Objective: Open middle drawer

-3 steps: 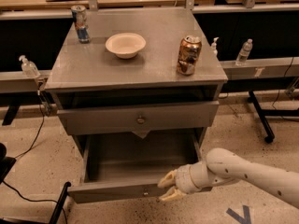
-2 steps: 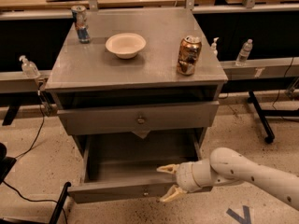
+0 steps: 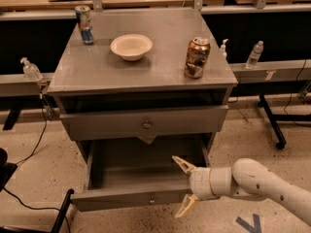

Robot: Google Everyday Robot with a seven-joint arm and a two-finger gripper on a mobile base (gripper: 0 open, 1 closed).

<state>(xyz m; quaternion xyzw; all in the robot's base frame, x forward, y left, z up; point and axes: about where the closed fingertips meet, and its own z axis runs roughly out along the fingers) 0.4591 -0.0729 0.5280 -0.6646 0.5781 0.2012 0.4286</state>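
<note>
As gripper (image 3: 181, 186) backs off rt | jaws wider vs prev | middle drawer (image 3: 121, 201) out, unheld

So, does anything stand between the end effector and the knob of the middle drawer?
Nothing visible does. The end effector, its fingers open, is at the front panel of the middle drawer, which is already pulled out. Only bare grey panel lies between it and the knob.

The gripper (image 3: 181, 186), at the right end of the pulled-out middle drawer (image 3: 121, 200), now spreads its jaws wide; a second ago they were half open.
</note>
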